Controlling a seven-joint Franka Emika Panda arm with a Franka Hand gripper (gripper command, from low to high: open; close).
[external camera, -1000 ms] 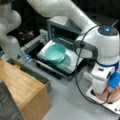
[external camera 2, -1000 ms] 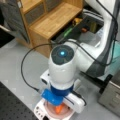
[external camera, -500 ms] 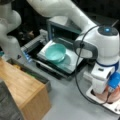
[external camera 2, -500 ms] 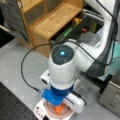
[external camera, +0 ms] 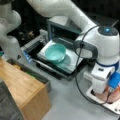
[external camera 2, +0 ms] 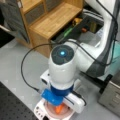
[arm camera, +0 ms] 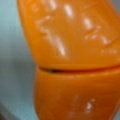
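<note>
Wrist view is almost filled by an orange object [arm camera: 72,60], glossy, ridged on its upper part, with a dark seam running across it below the middle; pale blue-grey surface shows along the left edge. I cannot see the fingers in this view, so I cannot tell from it how the jaws stand. In both front views my arm reaches straight down over a pink plate [external camera: 113,96] that sits on a white tray [external camera: 113,108] at the lower right of one view and the bottom centre of the other. The gripper [external camera 2: 59,108] is low over the plate, mostly hidden under the blue wrist part [external camera 2: 52,97]; a small orange piece shows right beneath it on the plate [external camera 2: 51,113], which I take as the same orange object [external camera 2: 59,109]. Whether the fingers are clamped on it or merely around it, I cannot tell. A black cable [external camera 2: 25,65] loops from the wrist out over the grey table [external camera 2: 15,62]. Away from the arm, a teal bowl [external camera: 55,52] rests on the lowered door of a small oven [external camera: 61,28], well apart from the plate. A wooden shelf unit [external camera 2: 53,17] stands at the top of a front view, and a wooden block-like cabinet [external camera: 23,90] sits at the lower left of a front view.
</note>
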